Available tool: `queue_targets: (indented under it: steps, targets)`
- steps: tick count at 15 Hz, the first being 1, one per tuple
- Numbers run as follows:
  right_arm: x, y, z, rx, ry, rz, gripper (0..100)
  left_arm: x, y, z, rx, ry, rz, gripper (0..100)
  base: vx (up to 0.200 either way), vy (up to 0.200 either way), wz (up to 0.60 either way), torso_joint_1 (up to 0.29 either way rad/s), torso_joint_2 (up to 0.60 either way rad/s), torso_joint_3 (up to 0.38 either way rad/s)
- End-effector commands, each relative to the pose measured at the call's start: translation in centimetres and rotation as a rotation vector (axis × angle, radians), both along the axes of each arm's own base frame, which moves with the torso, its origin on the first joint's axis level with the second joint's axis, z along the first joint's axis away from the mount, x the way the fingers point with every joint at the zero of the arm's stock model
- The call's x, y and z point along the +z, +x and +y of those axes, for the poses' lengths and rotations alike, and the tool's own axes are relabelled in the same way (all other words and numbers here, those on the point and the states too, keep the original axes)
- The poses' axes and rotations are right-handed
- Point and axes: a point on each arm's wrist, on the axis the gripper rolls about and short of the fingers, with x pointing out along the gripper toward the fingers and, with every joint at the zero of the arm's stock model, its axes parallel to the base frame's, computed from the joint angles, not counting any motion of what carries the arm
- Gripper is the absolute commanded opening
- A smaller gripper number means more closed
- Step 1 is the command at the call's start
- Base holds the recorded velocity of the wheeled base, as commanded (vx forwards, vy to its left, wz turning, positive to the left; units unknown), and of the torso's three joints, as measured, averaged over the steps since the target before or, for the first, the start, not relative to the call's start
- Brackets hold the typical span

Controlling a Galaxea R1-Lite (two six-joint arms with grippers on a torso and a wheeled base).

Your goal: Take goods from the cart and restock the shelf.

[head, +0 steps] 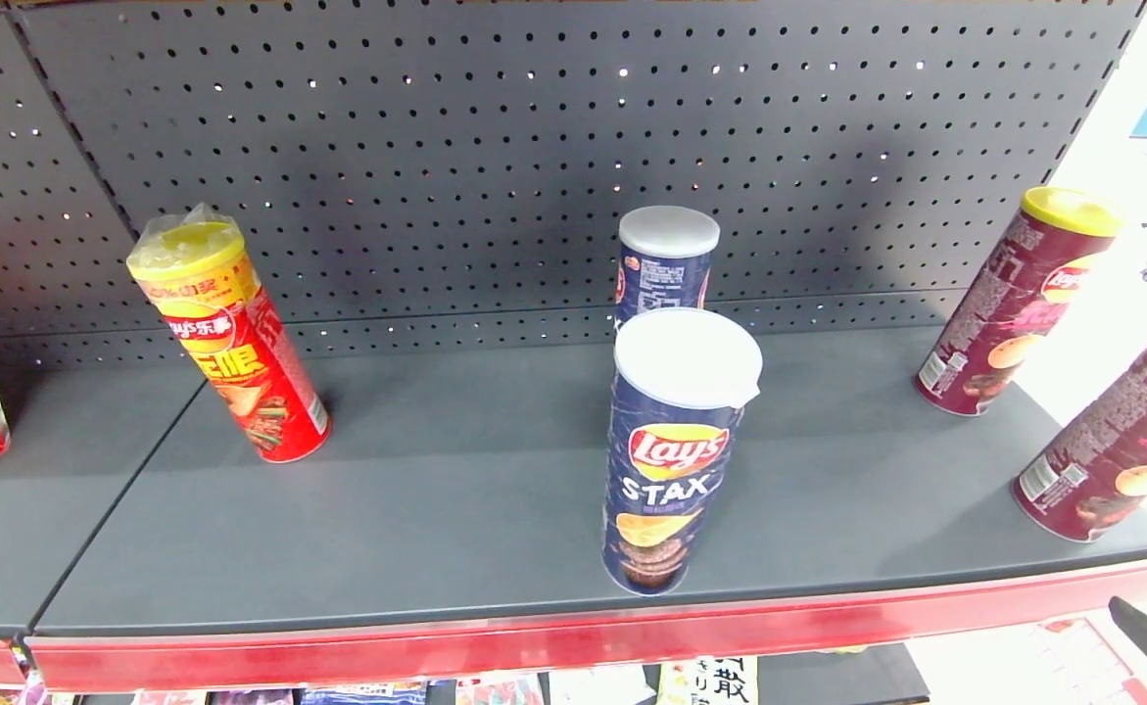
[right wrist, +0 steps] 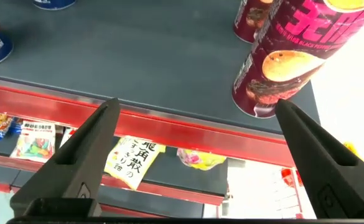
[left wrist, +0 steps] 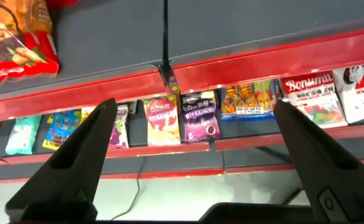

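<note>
- Grey metal shelf (head: 455, 529) with a red front edge, perforated back panel (head: 534, 147) behind.
- Dark blue crisp tube (head: 676, 450) upright mid-shelf, second blue tube (head: 664, 259) just behind it.
- Red crisp tube (head: 230, 343) at left, two maroon tubes (head: 1019, 299) at right.
- Left tool (left wrist: 194, 104) and right tool (right wrist: 198, 104) both spread wide, holding nothing.

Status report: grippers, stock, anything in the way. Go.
Left gripper and right gripper open, empty, at the shelf lip. Standing on it: red can, rear blue can, two maroon cans. Front blue can near the lip, mid-shelf.

Rear blue can (head: 666, 257) partly behind frt can (head: 676, 441)
</note>
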Motion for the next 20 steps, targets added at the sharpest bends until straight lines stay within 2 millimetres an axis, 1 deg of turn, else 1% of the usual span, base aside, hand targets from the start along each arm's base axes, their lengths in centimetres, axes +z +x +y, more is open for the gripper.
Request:
queue_targets:
  steps: [1,4,8,14,20]
  targets:
    - [0.18,0.07,0.04,0.012,0.001,-0.003,100,-0.46,-0.23,0.01,-0.005,0.013,-0.005,100,-0.2,0.0,0.0,-0.002,0.0,0.007]
    - [0.18,-0.1,0.11,0.044,0.006,-0.011,100,-1.08,-0.59,0.03,-0.018,0.046,-0.017,100,-0.2,0.0,0.0,0.011,0.0,-0.002]
    - [0.33,0.01,0.11,0.045,0.007,-0.011,100,-0.92,-0.53,0.03,-0.019,0.051,-0.037,100,-0.2,0.0,0.0,0.002,0.0,0.005]
    - [0.7,0.14,0.11,0.045,-0.003,-0.019,100,-0.85,-0.77,0.04,-0.034,0.09,-0.065,100,0.0,0.0,0.0,0.0,0.0,0.0]
    - [0.48,0.14,0.11,0.052,-0.033,-0.017,100,-0.88,-0.74,0.05,-0.031,0.096,-0.091,100,0.0,-0.2,0.0,0.003,0.0,0.006]
